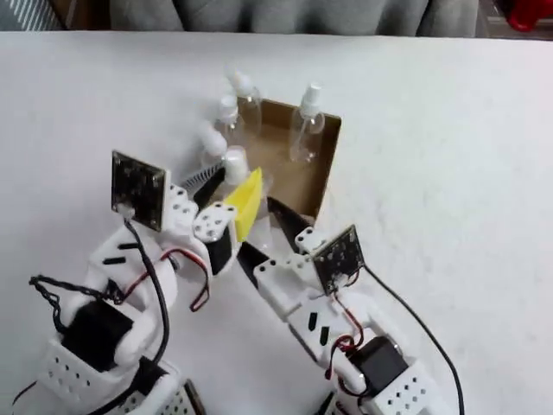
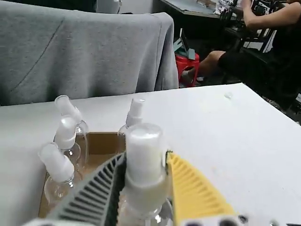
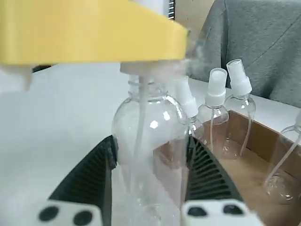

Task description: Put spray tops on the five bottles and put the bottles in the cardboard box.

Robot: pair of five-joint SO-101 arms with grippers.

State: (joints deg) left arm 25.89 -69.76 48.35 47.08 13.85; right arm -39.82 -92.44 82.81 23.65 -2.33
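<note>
One bottle (image 1: 232, 164) sits mostly hidden between left tool (image 2: 143, 162) and right tool (image 3: 150, 146).

Looks to me like an office or lab workroom. I see a white table (image 2: 235, 122), grey cloth (image 2: 84, 52) draped behind, dark desk (image 2: 197, 21) further back.

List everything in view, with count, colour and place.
bottles in box: four, clear with white spray tops, standing in the cardboard box
fifth bottle: one, clear with white top, between both grippers by the box
cardboard box: one, brown, on the table
table: one, white
cloth: one, grey, behind the table
left gripper: one, grey and yellow, shut on the fifth bottle's top
right gripper: one, black, shut on its body
</note>
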